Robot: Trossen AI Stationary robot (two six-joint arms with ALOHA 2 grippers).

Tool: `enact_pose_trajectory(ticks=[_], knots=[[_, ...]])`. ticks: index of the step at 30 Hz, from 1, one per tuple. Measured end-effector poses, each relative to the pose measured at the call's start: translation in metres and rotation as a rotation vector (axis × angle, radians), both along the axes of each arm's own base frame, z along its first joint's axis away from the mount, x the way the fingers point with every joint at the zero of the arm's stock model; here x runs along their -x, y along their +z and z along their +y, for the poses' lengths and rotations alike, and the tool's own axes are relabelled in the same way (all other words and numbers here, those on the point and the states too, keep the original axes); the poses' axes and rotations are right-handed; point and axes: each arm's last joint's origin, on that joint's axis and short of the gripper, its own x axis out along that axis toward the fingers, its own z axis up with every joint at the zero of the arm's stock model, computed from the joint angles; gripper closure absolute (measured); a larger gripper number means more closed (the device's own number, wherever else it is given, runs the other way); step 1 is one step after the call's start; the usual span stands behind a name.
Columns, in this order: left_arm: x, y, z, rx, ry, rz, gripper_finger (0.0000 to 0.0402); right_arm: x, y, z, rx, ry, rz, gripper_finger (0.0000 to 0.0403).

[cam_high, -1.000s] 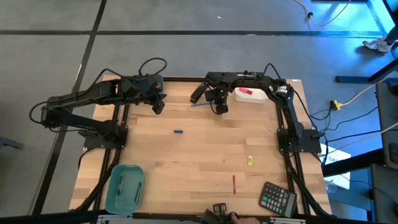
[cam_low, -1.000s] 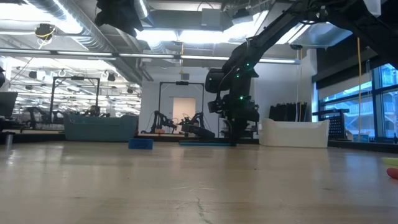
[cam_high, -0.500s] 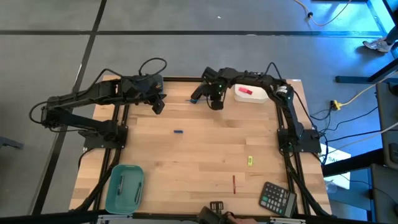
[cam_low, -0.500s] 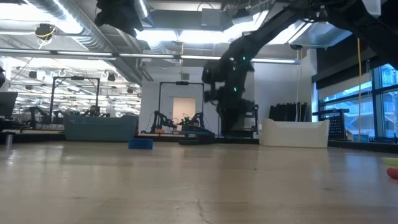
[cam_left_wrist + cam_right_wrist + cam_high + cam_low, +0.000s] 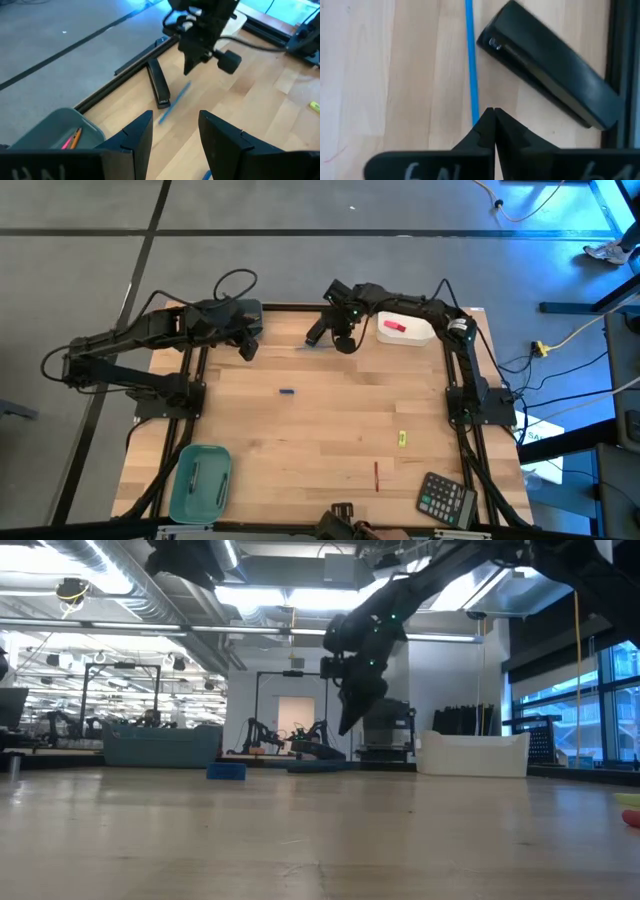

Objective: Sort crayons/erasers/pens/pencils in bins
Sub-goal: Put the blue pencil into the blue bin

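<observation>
Hovering with fingers pinched together and empty, the right gripper point(image 5: 492, 111) is overlooking the pencil point(image 5: 471, 60): light, stiff, roll-prone; grasp mid-shaft.

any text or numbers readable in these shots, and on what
White handwritten marks on the left gripper body, cut off by the picture's edge: not readable.
White marks on the right gripper body, also cut off: perhaps "6", not certain.
Calculator keys and display: too small to read.
Stapler, blue pencil, bins: no text visible.
</observation>
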Motion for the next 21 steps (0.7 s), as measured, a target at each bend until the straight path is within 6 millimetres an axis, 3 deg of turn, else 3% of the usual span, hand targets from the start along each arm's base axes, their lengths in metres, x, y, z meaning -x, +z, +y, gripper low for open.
enact_pose_trajectory(ticks=[5, 12, 16, 21], knots=[[0.005, 0.003, -0.001, 0.002, 0.015, -0.031, 0.0250, 0.004, -0.018, 0.002, -0.021, -0.001, 0.039, 0.0392], [0.002, 0.005, -0.003, 0.005, 0.006, -0.057, 0.0250, 0.002, -0.038, 0.006, 0.019, -0.008, 0.081, 0.0331], [0.001, 0.005, -0.007, 0.025, -0.006, -0.074, 0.0250, 0.004, -0.048, 0.024, -0.057, 0.033, 0.161, 0.0310], [-0.003, 0.002, -0.015, 0.049, -0.039, -0.059, 0.0250, -0.002, -0.053, 0.058, -0.100, 0.093, 0.238, 0.0312]])
